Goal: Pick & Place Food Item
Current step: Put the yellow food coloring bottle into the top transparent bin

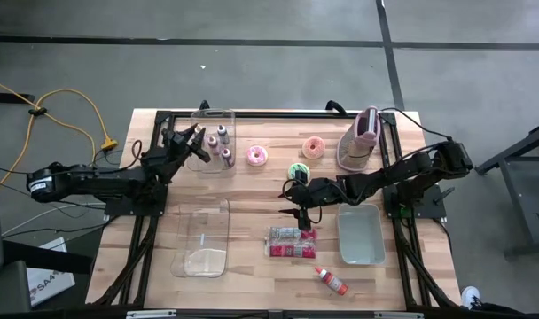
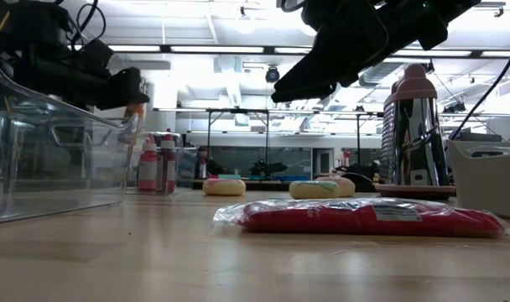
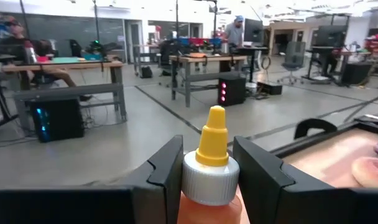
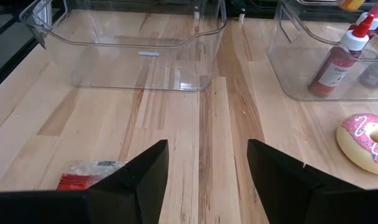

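A pale wooden slatted surface with a black frame is seen from above, standing on a grey concrete floor crossed by dark seams. A yellow cable lies on the floor beyond the surface's left edge.

The left gripper is held over the clear plastic bin at the far edge, left of centre, and is clamped on an orange squeeze bottle with a white collar and yellow nozzle. Small sauce bottles stand inside that bin.

The right gripper hangs with its fingers spread and empty above the middle of the surface, just over a red food packet in clear wrap that lies flat toward the near edge.

A second, empty clear plastic bin sits toward the near left corner. A grey rectangular tray lies toward the near right corner, with a small red-capped bottle on its side beside it. Two pink-frosted doughnuts, a green-frosted doughnut and a steel flask with a pink lid occupy the far half.

Beyond the surface an open workshop is shown, with workbenches, office chairs and ceiling strip lights; two people are visible at the benches.
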You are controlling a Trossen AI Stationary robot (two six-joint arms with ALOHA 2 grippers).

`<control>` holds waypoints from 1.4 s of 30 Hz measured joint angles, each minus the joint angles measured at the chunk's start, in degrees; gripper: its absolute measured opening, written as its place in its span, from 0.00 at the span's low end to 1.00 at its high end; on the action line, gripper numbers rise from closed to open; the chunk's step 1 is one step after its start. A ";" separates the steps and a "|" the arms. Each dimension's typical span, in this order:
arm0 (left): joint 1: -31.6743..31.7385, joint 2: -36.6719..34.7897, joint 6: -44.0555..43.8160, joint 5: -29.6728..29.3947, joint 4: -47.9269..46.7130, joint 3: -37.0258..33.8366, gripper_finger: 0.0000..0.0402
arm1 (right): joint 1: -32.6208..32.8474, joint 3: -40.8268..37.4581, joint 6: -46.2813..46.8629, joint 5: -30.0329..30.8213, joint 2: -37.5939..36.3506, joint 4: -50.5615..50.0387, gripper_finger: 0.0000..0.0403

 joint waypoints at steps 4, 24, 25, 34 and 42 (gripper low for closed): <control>4.30 0.00 -0.37 3.46 -0.16 0.02 0.29 | 0.00 0.00 0.02 0.00 0.00 -0.01 0.51; 19.72 8.48 -3.37 25.87 9.84 0.19 0.29 | 0.00 -0.01 -0.01 0.00 0.00 -0.01 0.51; 20.33 9.63 -3.41 26.22 11.08 0.19 0.29 | 0.00 -0.01 0.00 0.00 0.00 -0.01 0.51; 24.18 20.53 -4.49 29.75 22.25 0.24 0.29 | 0.00 -0.01 0.02 0.00 0.00 -0.01 0.51; 24.81 28.46 -5.31 29.90 28.22 0.93 0.29 | 0.00 0.00 0.02 0.00 0.00 -0.01 0.51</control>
